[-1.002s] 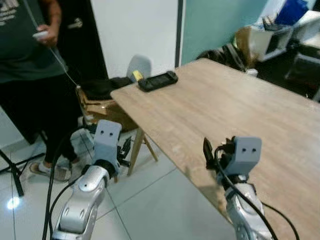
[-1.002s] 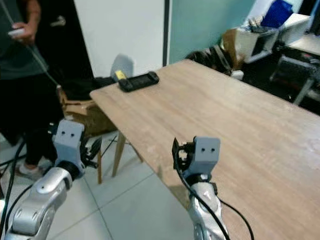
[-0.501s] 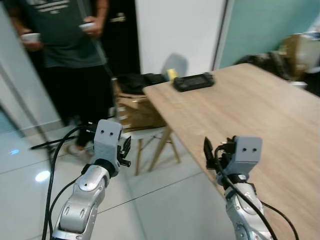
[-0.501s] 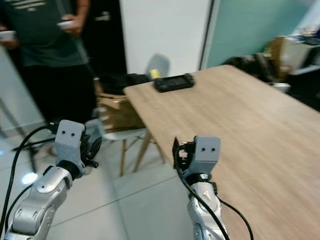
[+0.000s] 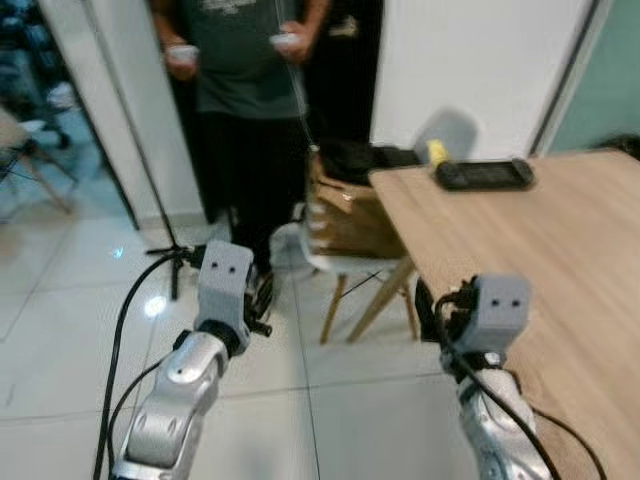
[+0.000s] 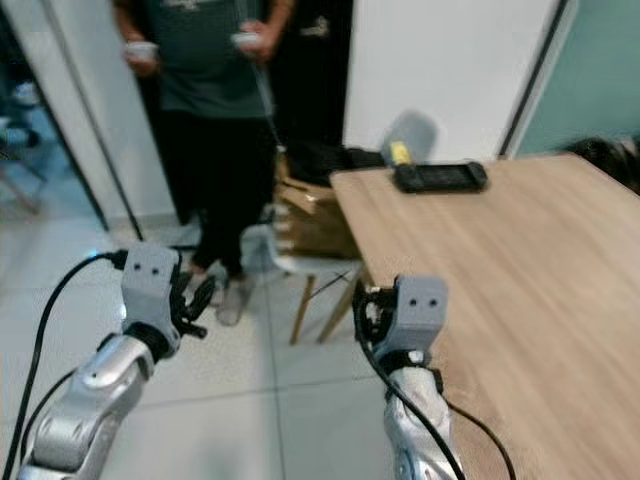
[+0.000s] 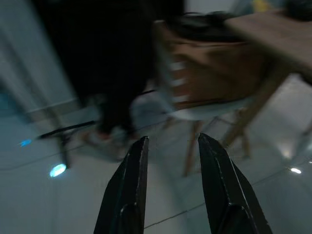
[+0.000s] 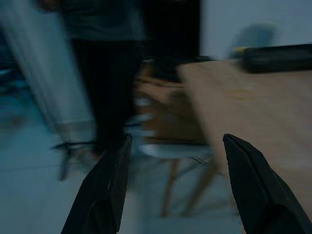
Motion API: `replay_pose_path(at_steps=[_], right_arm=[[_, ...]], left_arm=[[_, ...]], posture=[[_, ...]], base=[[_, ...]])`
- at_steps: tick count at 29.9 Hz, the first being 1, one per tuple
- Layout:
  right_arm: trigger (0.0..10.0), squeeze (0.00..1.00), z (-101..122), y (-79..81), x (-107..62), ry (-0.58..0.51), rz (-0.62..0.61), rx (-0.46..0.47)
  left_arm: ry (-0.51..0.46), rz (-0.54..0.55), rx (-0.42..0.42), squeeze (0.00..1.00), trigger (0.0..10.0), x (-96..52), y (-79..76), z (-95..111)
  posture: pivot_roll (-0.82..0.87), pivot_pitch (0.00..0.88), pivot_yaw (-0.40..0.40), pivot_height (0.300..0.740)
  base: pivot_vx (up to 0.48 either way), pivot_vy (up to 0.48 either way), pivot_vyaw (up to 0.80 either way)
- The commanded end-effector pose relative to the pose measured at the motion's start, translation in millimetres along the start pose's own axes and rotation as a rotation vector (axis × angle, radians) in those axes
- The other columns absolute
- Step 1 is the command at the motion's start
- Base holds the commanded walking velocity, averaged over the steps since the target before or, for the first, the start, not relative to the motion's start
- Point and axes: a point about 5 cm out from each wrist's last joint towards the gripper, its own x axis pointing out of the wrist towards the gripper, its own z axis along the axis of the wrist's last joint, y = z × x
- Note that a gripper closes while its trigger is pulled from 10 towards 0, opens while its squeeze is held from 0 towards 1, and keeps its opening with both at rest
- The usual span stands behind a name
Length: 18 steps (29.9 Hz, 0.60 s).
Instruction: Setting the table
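left gripper [image 7: 169, 146]: held narrowly parted, nothing gripped | right gripper [image 8: 176, 148]: held wide | black console [image 5: 484, 174]: laid at table [image 5: 560, 250] corner | no writing readable

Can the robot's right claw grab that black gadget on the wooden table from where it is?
Probably not yet. The flat black gadget lies at the far corner of the light wooden table, while the right claw hangs open at the near edge. Nothing blocks the way.

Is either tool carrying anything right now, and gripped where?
Nothing is held. The left tool and right tool are both open, with only floor and chair beyond their fingers.
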Motion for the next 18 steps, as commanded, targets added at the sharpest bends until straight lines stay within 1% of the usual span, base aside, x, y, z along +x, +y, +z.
replay_pose_path(at_steps=[1, 18], right_arm=[[10.0, 0.0, -6.3, -2.1, -3.3, 0.03, -0.009, -0.003], [10.0, 0.0, -6.4, -1.1, -3.2, 0.029, -0.011, -0.002]], left_arm=[[0.02, -0.002, 0.003, 0.0, 10.0, -1.2, -1.9, -5.3], [0.021, -0.007, 0.006, 0.0, 10.0, -0.4, -1.2, -5.0]], posture=[[0.09, 0.063, 0.092, 0.74], [0.09, 0.066, 0.097, 0.74]], base=[[0.0, 0.0, 0.8], [0.0, 0.0, 0.8]])
